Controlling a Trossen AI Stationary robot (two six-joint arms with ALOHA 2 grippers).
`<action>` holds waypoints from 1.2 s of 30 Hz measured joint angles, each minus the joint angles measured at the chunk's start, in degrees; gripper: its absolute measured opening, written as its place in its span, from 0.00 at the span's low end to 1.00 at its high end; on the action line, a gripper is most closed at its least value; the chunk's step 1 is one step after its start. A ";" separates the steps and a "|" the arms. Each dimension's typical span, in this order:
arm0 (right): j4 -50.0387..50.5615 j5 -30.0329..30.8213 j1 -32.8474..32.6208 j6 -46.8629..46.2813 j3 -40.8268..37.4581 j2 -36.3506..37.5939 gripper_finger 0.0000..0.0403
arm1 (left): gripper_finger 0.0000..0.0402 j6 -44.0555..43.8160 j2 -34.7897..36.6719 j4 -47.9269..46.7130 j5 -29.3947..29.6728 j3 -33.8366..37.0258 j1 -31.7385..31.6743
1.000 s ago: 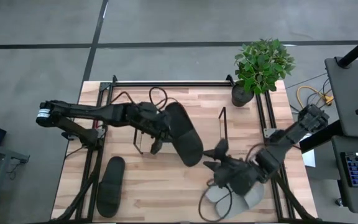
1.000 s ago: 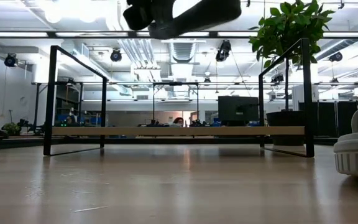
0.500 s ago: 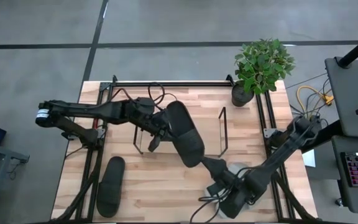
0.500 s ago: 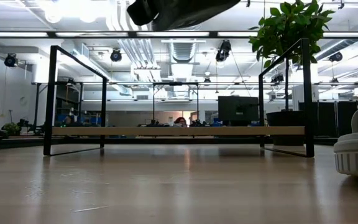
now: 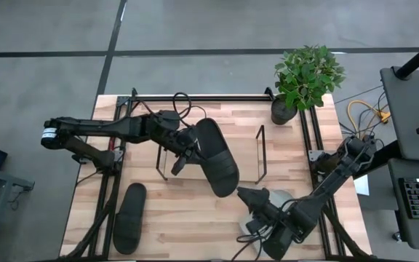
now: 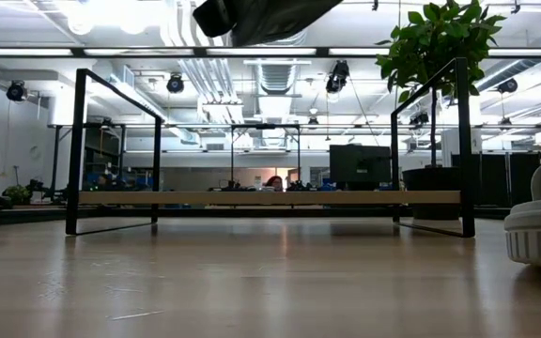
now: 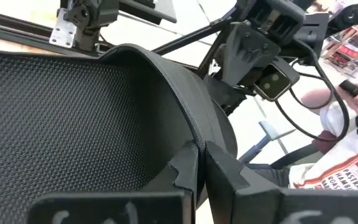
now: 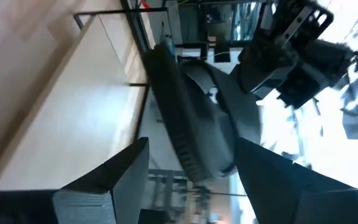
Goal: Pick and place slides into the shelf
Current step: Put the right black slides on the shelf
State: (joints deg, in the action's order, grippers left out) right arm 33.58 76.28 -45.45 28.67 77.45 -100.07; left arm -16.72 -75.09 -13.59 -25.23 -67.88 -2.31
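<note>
High view: left claw [image 5: 188, 143] grips black slide [image 5: 217, 157] above shelf [image 5: 209, 153].

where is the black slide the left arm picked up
In the high view the black slide is held above the shelf, near the table's middle, gripped by the left pincer, with the right pincer open close by.
</note>
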 joint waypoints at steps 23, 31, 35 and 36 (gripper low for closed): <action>-4.63 -1.90 4.60 1.51 0.00 -0.24 0.56 | 0.00 -2.44 -0.85 1.34 -2.11 0.18 0.09; -9.01 -6.19 5.50 4.71 0.00 -0.24 0.56 | 0.00 -2.42 -0.85 1.17 -2.05 0.27 0.07; -9.03 -6.20 5.97 5.46 0.00 -0.24 0.55 | 0.00 -2.42 -0.85 1.18 -1.91 0.29 0.07; -9.03 -6.20 5.97 5.99 0.00 -0.24 0.54 | 0.00 -2.42 -0.85 1.17 -1.91 0.29 0.07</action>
State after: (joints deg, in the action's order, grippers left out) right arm 24.56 70.08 -39.48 34.66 77.45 -100.31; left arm -19.14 -75.94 -12.41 -27.14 -67.59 -2.24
